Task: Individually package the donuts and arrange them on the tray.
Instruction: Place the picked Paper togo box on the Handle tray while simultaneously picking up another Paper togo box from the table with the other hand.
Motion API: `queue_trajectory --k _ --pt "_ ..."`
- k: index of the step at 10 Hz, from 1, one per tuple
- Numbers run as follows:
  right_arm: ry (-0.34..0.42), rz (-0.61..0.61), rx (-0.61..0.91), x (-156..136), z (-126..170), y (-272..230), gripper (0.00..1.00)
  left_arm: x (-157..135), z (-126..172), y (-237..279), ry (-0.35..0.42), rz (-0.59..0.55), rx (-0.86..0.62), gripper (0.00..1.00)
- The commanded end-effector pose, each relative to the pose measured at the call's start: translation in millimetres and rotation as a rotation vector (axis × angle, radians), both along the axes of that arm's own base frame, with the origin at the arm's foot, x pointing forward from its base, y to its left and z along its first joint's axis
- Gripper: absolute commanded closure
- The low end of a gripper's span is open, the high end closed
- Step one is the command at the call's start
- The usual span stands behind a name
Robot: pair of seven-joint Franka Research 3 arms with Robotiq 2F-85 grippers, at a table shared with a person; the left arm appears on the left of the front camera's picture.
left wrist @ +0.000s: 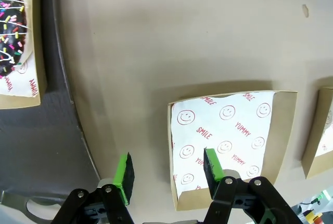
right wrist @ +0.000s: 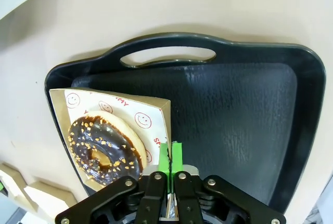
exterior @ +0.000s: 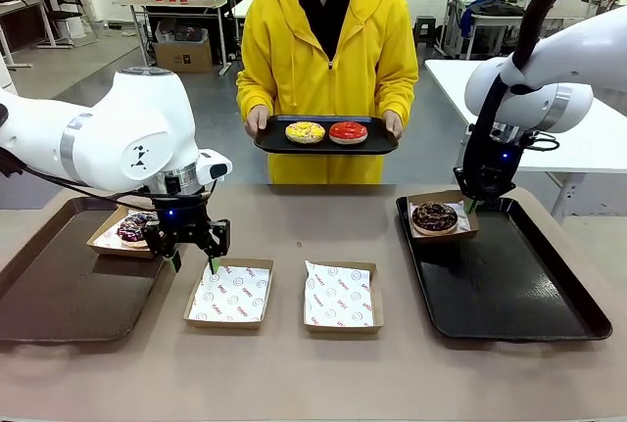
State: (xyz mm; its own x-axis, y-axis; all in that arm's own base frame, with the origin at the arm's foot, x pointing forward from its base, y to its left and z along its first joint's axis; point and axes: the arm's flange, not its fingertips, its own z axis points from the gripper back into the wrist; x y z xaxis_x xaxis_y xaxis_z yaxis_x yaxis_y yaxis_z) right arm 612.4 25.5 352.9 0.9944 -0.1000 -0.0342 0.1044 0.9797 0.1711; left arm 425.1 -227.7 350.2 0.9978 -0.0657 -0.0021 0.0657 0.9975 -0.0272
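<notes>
Soft, smeary donut (exterior: pixel 434 216) sits boxed on the right tray (exterior: pixel 519 295); right gripper (right wrist: pixel 170 154) pinches closed, seemingly on its stiff box (exterior: pixel 443 236) wall, the safe hold; left gripper (exterior: pixel 194 265) gapes above an empty box (exterior: pixel 230 295).
</notes>
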Motion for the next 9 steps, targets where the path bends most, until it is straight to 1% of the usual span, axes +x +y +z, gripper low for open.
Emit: queue_trajectory --k 1,6,7,8,9 --pt "0.015 -0.020 0.000 10.1 2.1 4.0 0.99 1.7 -11.5 1.1 0.000 -0.023 -0.016 0.29" --pt "0.023 -0.023 0.010 18.5 -3.9 1.0 0.99 6.3 -21.0 -3.1 0.033 -0.018 -0.024 0.29" --pt "0.026 -0.006 0.012 19.6 -5.4 0.1 0.99 7.1 -22.3 -3.2 0.040 -0.016 -0.026 0.54" --pt "0.033 -0.005 0.015 19.5 -5.3 -0.7 0.39 7.5 -21.4 -3.0 0.051 -0.018 -0.035 0.89" --pt "0.035 -0.010 0.018 20.1 -5.4 -1.9 0.39 7.7 -20.8 -2.9 0.053 -0.018 -0.037 1.00"
